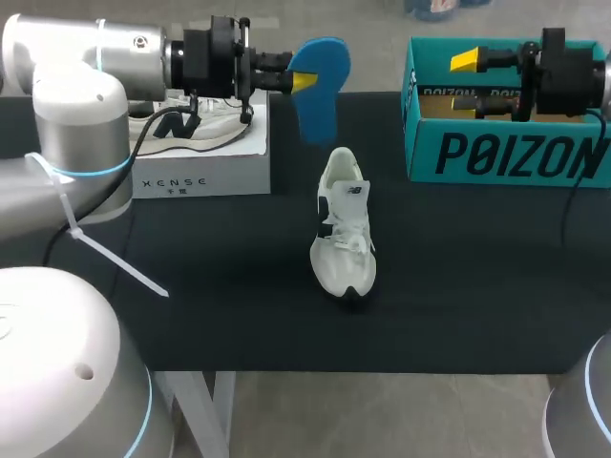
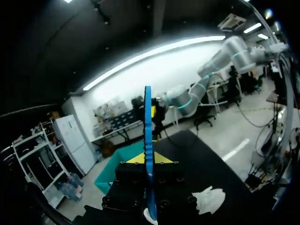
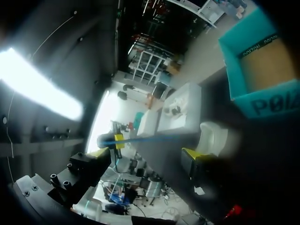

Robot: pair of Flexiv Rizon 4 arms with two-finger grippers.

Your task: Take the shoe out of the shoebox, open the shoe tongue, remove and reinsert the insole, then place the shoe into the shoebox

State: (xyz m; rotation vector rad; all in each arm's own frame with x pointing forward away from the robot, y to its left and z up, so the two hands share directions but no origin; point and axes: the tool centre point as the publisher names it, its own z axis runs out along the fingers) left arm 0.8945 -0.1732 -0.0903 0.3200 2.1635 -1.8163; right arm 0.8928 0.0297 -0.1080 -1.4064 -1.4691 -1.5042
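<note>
The thin blue foam insole (image 1: 320,81), light and floppy, hangs clamped at what seems its toe end, a sound hold, in the left end effector (image 1: 299,81), the white laced sneaker (image 1: 344,229) lying on the black desk (image 1: 477,286), the right end effector (image 1: 468,80) spread and empty

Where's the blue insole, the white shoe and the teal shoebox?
blue insole (image 1: 323,105): head view, on its flat middle.
white shoe (image 1: 347,232): head view, on its laces.
teal shoebox (image 1: 506,153): head view, on its front wall.
</note>
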